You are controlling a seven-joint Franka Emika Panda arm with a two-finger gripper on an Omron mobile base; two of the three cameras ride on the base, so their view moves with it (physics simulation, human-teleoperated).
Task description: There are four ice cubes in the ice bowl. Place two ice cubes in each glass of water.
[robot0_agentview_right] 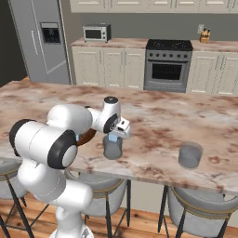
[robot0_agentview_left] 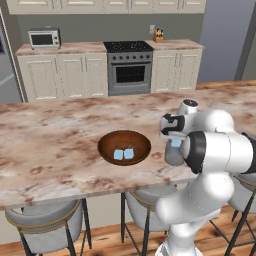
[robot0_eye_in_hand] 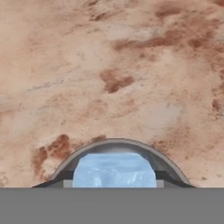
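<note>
Marbled brown-and-cream stone covers the long kitchen island (robot0_agentview_left: 60, 135), with stools tucked under its near edge and a stove, cabinets and microwave along the far wall. On that counter sits the wide wooden ice bowl (robot0_agentview_left: 124, 147), and two pale-blue ice cubes (robot0_agentview_left: 124, 154) lie side by side on its bottom, touching or nearly so. Just right of the bowl stands a grey glass of water (robot0_agentview_right: 112, 147), and the gripper (robot0_agentview_right: 113, 137) hangs directly over its mouth with a third ice cube (robot0_eye_in_hand: 114, 170) pinched between its fingers, so the jaws are clamped on that cube. In the hand view the cube sits square between the finger tips with the curved rim of the glass arching just beyond it, which suggests the hand is pointed straight down so that the cube would fall inside the rim. The cube has no real long axis; its flat faces meet the fingers. The second glass (robot0_agentview_right: 190, 155) stands well apart to the right, near the counter's near edge, upright like the first. I cannot tell whether either glass holds a cube. By my reading, this is the moment just ahead of release over the nearer glass.
</note>
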